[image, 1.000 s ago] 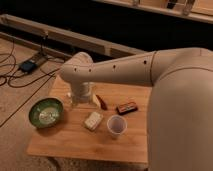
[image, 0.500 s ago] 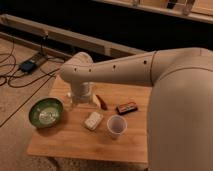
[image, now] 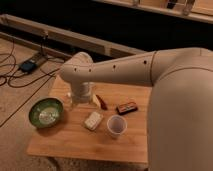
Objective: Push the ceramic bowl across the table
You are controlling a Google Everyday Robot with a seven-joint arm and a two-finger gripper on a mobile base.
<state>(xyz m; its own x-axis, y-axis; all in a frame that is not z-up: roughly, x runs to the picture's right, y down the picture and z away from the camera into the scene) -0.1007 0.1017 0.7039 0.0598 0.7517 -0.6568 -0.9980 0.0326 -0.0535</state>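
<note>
The green ceramic bowl (image: pixel 46 112) with a pale patterned inside sits at the left edge of the light wooden table (image: pixel 75 142). My white arm reaches in from the right and bends down over the table's far left part. The gripper (image: pixel 79 101) hangs just right of the bowl and a little behind it, well above the tabletop. It does not touch the bowl.
A small white cup (image: pixel 116 125) stands mid-table, with a white packet (image: pixel 93 120) to its left. A red object (image: pixel 102 102) and a brown bar (image: pixel 126 107) lie behind them. Cables and a dark box (image: pixel 29 65) lie on the floor at left.
</note>
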